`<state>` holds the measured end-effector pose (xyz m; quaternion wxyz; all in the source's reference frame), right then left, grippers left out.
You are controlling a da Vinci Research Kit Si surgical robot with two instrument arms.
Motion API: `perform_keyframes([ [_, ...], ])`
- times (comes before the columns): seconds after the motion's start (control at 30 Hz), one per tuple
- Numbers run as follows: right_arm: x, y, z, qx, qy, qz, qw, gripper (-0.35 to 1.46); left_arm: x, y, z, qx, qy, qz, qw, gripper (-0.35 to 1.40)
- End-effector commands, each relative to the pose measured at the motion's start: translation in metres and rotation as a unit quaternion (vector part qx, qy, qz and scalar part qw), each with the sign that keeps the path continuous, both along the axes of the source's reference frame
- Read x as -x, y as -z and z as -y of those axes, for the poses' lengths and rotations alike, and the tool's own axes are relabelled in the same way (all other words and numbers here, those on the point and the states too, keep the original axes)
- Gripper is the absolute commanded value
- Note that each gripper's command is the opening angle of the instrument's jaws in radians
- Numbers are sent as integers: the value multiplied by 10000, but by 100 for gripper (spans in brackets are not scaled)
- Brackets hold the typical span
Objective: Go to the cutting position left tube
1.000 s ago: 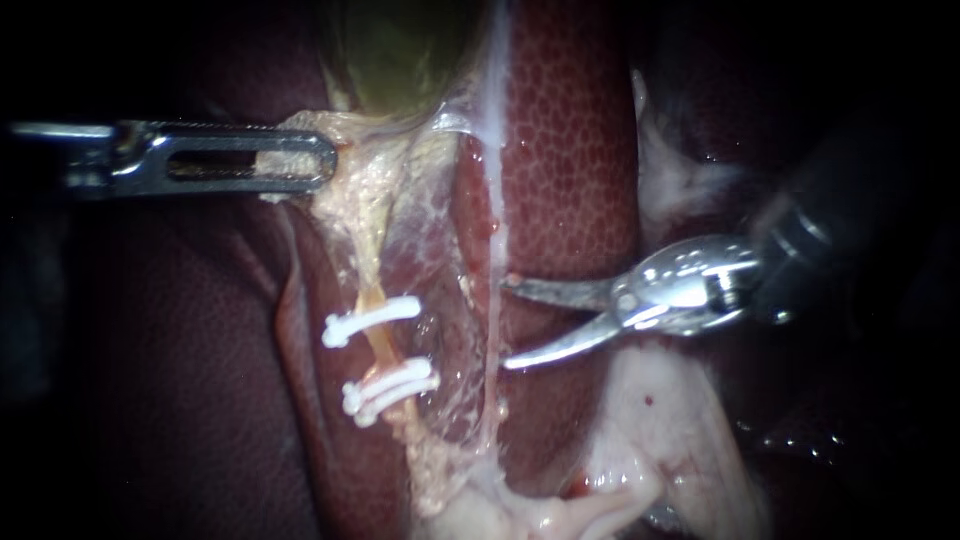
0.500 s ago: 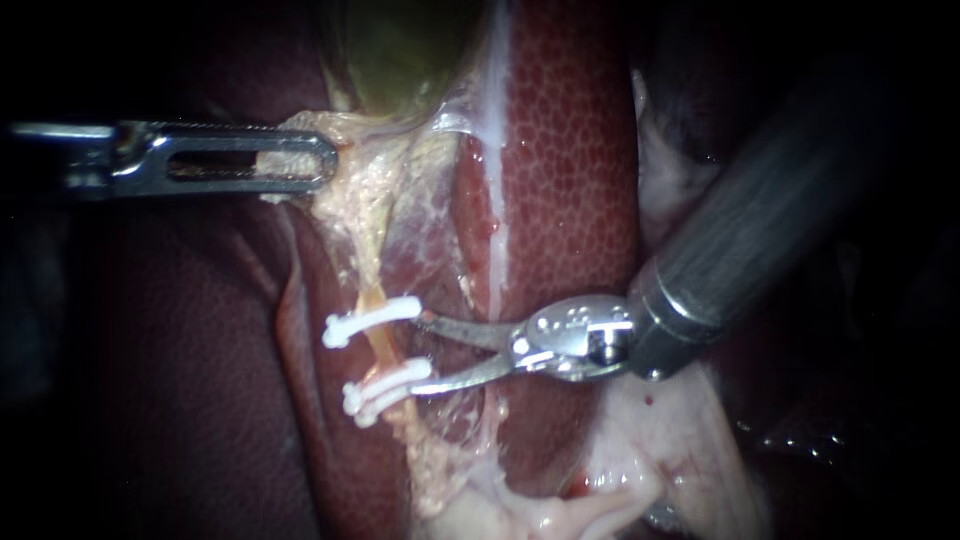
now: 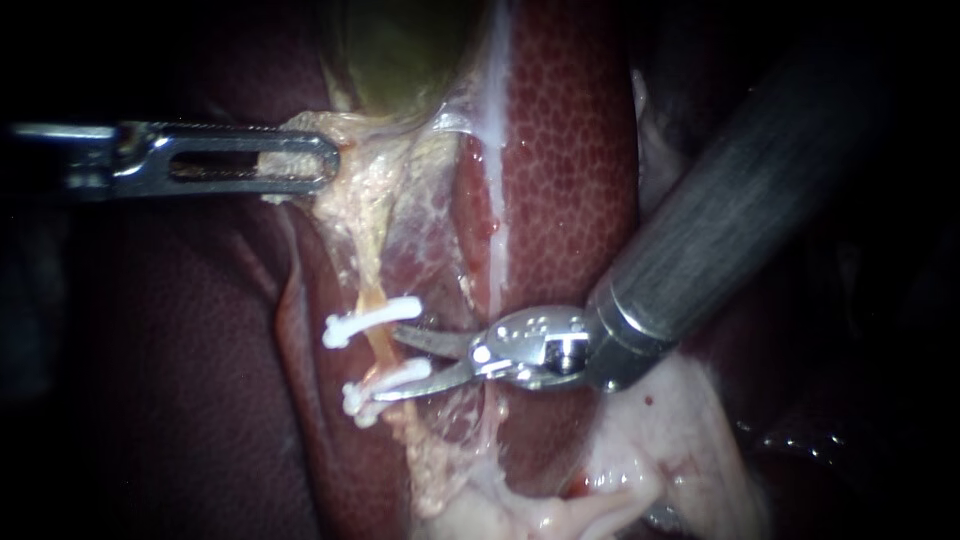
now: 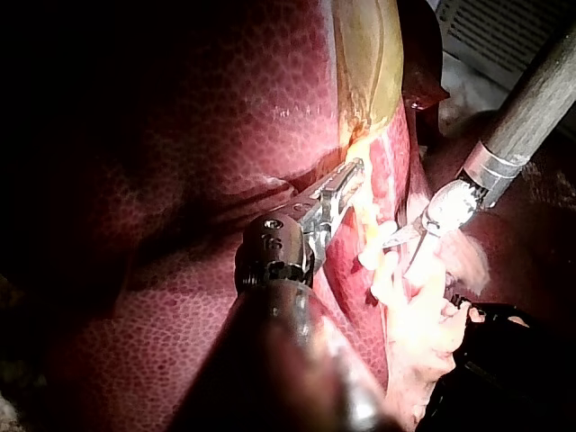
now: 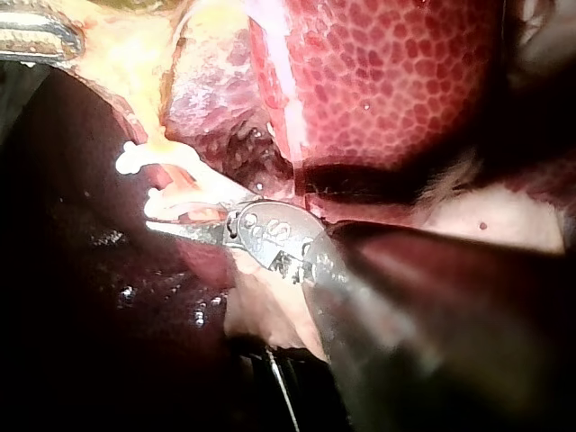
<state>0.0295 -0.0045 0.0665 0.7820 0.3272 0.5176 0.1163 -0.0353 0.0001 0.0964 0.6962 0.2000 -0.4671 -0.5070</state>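
While my left instrument clamps pale tissue under the gallbladder, my right instrument holds its jaws open at the left tube, between the upper clip and lower clips.

Right instrument — just beside the tube, between the clips.

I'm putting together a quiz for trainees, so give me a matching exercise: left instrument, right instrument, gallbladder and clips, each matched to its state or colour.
Things:
1. left instrument
2. right instrument
3. gallbladder
4. clips

States or colours:
a. white
b. jaws open, tips at the clipped tube
c. greenish-yellow
d. jaws shut on pale tissue

Pairs: 1-d, 2-b, 3-c, 4-a
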Motion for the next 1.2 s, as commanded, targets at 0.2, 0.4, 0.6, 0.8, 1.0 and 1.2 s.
perform_keyframes([
  [0.2,-2,6,2,-60,234,-154,9996,140,1,0,0,0,3,-3,10000,-35],
  [0.4,-17,8,3,-109,303,-194,9993,137,3,-1,0,26,-5,-12,10000,-35],
  [0.6,-34,2,4,-198,247,-131,9994,137,4,-1,0,26,-4,-13,10000,-35],
  [0.8,-51,-2,8,-337,156,-84,9993,137,4,-1,0,27,-2,-14,10000,-35],
  [1.0,-63,-3,8,-511,31,-122,9986,138,4,-1,0,27,-3,-14,10000,-35],
  [1.2,-67,-3,8,-561,9,-95,9984,137,5,-1,0,27,0,-16,10000,-35],
])
